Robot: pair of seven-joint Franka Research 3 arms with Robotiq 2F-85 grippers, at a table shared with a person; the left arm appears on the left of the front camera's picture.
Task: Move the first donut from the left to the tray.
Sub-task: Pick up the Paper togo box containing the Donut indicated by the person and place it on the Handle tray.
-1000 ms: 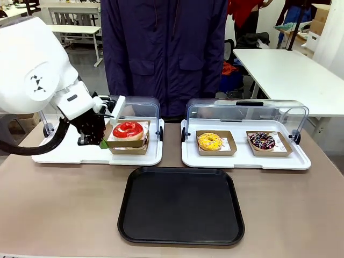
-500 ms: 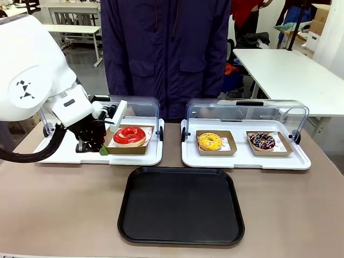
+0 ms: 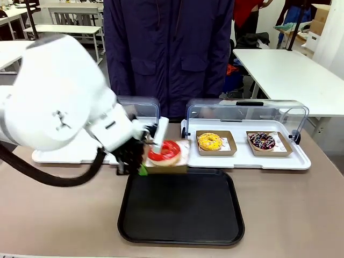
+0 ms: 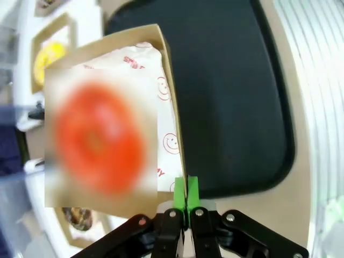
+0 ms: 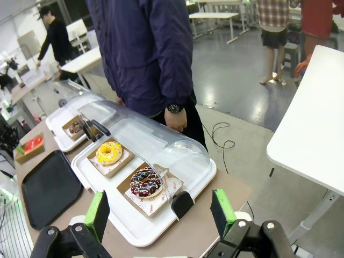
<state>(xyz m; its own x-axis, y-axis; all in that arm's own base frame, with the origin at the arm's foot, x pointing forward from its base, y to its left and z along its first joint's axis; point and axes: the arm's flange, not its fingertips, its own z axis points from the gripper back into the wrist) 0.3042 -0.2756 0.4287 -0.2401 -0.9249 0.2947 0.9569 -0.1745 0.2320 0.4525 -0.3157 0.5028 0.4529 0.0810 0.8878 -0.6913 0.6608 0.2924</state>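
Since a second ago, left arm has swung rightward off the white tray (image 3: 64, 157), carrying the red donut (image 3: 164, 151) in its cardboard square to the black tray's (image 3: 181, 207) far-left rim, held above it. Left hand (image 4: 186, 189) pinches the cardboard edge. Right hand (image 5: 161, 213) hangs released, fingers apart.

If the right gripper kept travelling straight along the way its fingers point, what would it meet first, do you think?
Probably the white tray with the open clear domed lid, near the chocolate-iced donut. The right gripper is open and empty; depth is hard to judge.
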